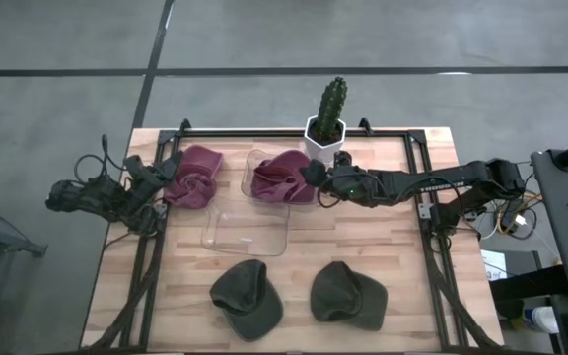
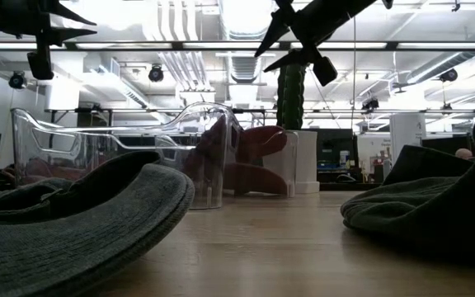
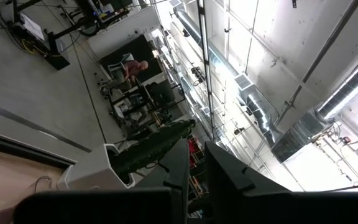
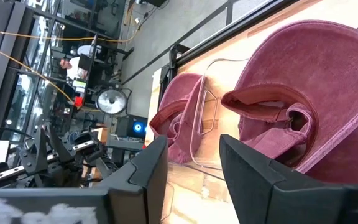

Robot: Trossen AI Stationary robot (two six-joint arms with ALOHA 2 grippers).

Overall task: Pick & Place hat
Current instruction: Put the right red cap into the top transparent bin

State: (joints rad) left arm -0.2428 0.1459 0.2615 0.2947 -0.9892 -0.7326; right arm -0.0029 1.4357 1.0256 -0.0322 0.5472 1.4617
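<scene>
A maroon hat (image 1: 282, 179) (image 4: 291, 106) lies in a clear container (image 1: 256, 160) at the far middle of the table. A second maroon hat (image 1: 195, 177) (image 4: 178, 127) lies crumpled on the table to its left. Two dark green hats (image 1: 248, 299) (image 1: 349, 295) rest crown-up near the near edge. My right gripper (image 1: 316, 176) (image 4: 192, 165) is open and empty, hovering above the table at the right side of the hat in the container. My left gripper (image 1: 162, 174) (image 3: 196, 165) waits at the left edge beside the second maroon hat, pointing roughly level, with its fingers a narrow gap apart.
A second clear container (image 1: 248, 230) stands at mid-table, in front of the first. A cactus in a white pot (image 1: 327, 126) (image 2: 293, 124) stands at the far edge, just behind my right gripper. Bare wood lies to the right of the containers. A person shows far off in the room.
</scene>
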